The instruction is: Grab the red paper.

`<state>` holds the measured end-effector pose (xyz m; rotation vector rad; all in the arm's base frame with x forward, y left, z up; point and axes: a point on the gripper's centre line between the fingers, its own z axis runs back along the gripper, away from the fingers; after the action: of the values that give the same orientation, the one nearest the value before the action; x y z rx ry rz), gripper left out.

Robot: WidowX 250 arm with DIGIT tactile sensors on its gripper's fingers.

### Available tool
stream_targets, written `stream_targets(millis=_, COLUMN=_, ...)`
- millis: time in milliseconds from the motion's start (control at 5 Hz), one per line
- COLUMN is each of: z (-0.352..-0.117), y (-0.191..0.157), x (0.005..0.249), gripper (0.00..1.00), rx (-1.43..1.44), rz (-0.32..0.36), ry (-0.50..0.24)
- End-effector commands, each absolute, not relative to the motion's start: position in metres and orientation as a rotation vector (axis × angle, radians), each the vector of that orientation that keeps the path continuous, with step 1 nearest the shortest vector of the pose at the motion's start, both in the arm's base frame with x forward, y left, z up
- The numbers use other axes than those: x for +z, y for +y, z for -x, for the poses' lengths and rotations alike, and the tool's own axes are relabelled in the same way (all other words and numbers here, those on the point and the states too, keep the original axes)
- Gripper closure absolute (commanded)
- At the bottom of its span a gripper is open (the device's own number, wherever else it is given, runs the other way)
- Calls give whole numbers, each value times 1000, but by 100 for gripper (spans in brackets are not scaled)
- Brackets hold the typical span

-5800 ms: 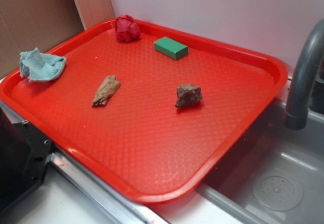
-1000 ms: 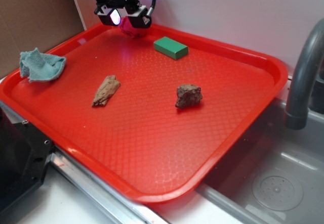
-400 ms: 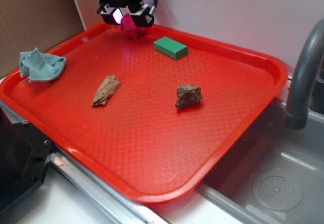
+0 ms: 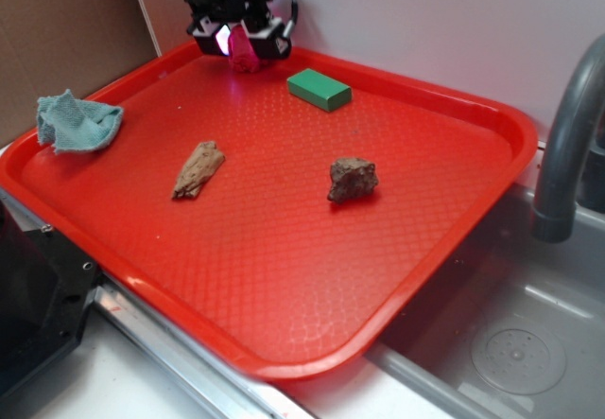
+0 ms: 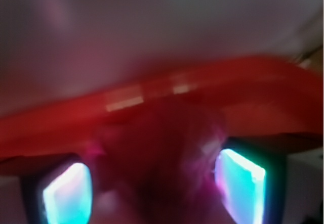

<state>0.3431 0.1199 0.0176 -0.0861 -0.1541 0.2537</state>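
Note:
The red paper (image 4: 246,55), a small crumpled crimson ball, sits at the far left corner of the red tray (image 4: 284,249). My gripper (image 4: 241,41) comes down on it from above, with an open finger at each side. In the wrist view the red paper (image 5: 157,153) fills the whole gap of the gripper (image 5: 154,188) and lies between the open glowing pads (image 5: 240,183). The tray rim (image 5: 152,90) runs just behind it. The picture is blurred.
On the tray lie a green block (image 4: 319,89) right of the gripper, a light blue cloth wad (image 4: 77,121) at the left edge, a tan wood piece (image 4: 198,168) and a brown rock (image 4: 352,179). A grey faucet (image 4: 567,135) and sink (image 4: 510,334) are at right. A wall stands close behind.
The gripper came in over the red paper and lowered onto it. Over the last second its fingers stayed open around the ball. The other objects have not moved.

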Motion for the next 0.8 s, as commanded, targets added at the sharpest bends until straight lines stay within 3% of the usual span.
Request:
stream_targets(millis=0, z=-352, y=125, x=35, gripper=100, rx=289, rz=58, ry=-165)
stream_targets(millis=600, z=-337, y=124, x=54, gripper=100, rx=291, rz=33, ry=-180)
